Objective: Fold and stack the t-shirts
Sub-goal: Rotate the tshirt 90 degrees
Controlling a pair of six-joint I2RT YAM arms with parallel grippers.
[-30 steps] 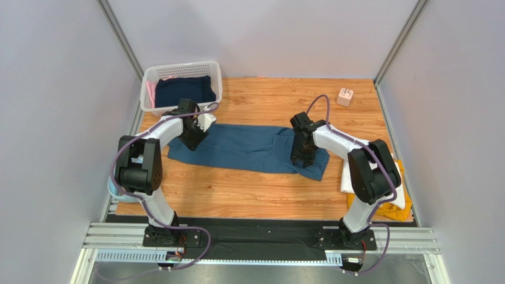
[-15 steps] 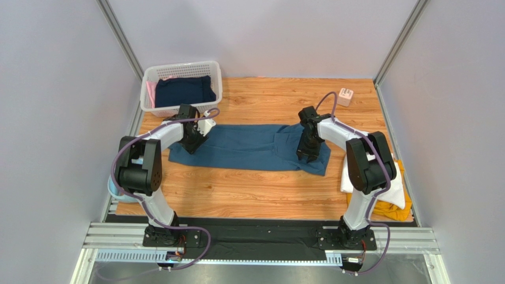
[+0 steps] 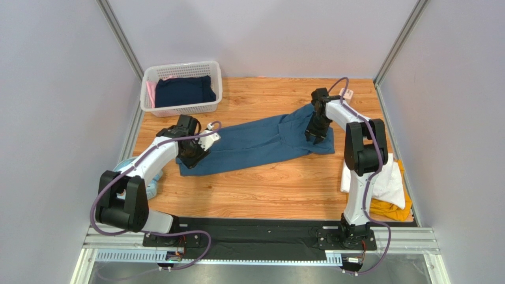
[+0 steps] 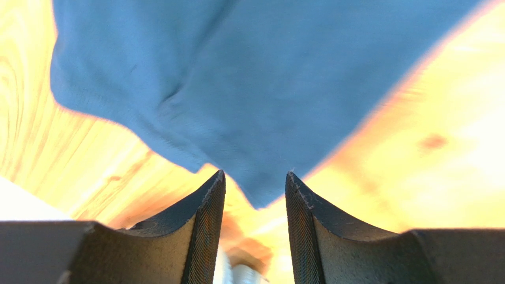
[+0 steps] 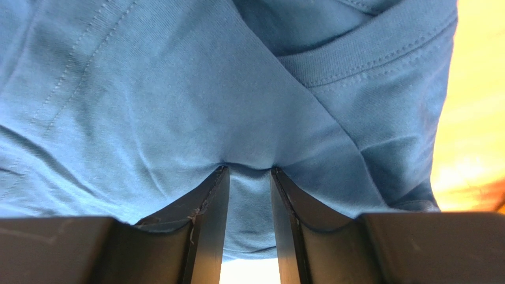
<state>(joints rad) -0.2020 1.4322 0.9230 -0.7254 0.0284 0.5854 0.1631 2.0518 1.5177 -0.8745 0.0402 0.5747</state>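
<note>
The teal-blue t-shirt point(image 3: 255, 142), folded into a long strip, lies slantwise on the wooden table, from front left to back right. My left gripper point(image 3: 191, 158) sits at its front-left end. In the left wrist view the jaws point(image 4: 255, 174) stand apart, with a corner of the shirt point(image 4: 249, 89) pointing between the tips. My right gripper point(image 3: 314, 137) is at the shirt's back-right end, near the collar. In the right wrist view it point(image 5: 249, 168) is part open, with cloth of the shirt point(image 5: 178, 89) between the tips. A folded white t-shirt point(image 3: 388, 180) lies on a mustard-yellow one point(image 3: 394, 210) at the right edge.
A white lattice basket point(image 3: 181, 71) stands at the back left, holding a dark navy garment point(image 3: 184, 92) and something pink. A small white-and-pink box point(image 3: 347, 93) sits at the back right. A pale-blue item point(image 3: 153, 188) lies by the left arm.
The shirt has swung from lying straight across to slanting. Its right end went back with my right gripper. Its left end and my left gripper came toward the front.
</note>
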